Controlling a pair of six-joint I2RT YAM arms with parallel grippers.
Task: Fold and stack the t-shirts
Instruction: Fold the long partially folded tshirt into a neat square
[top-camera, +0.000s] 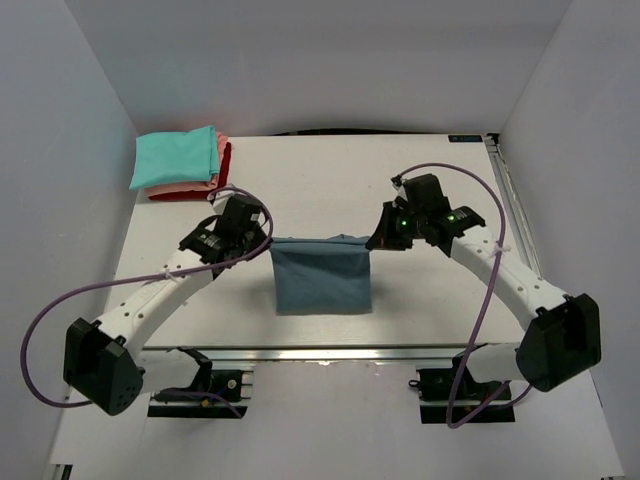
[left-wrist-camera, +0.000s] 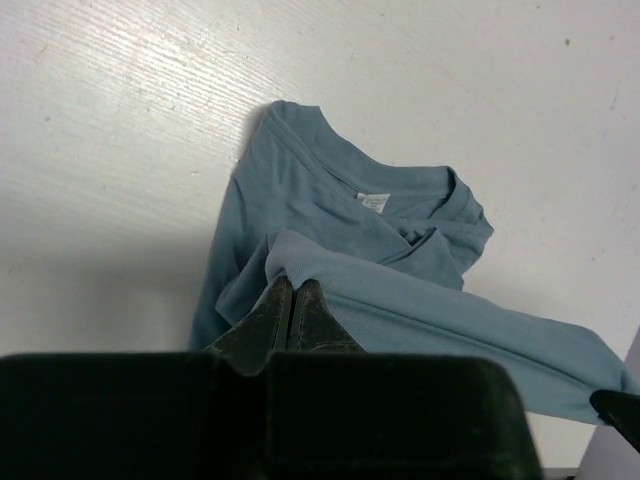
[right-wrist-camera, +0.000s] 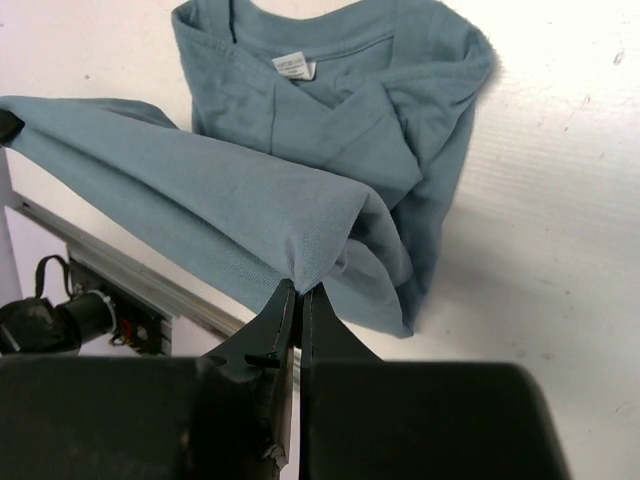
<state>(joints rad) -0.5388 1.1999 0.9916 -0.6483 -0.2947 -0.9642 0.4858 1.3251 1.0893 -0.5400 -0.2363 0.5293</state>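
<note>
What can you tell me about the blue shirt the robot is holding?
The blue t-shirt is soft, dusty slate-blue cloth with a small white neck tag. The left hand and the right hand each pinch a folded edge, holding it up stretched between them. Its collar end lies rumpled on the white table.

No text can be read; the white neck tag (right-wrist-camera: 293, 66) on the blue t-shirt (right-wrist-camera: 200, 190) is too small to make out.
</note>
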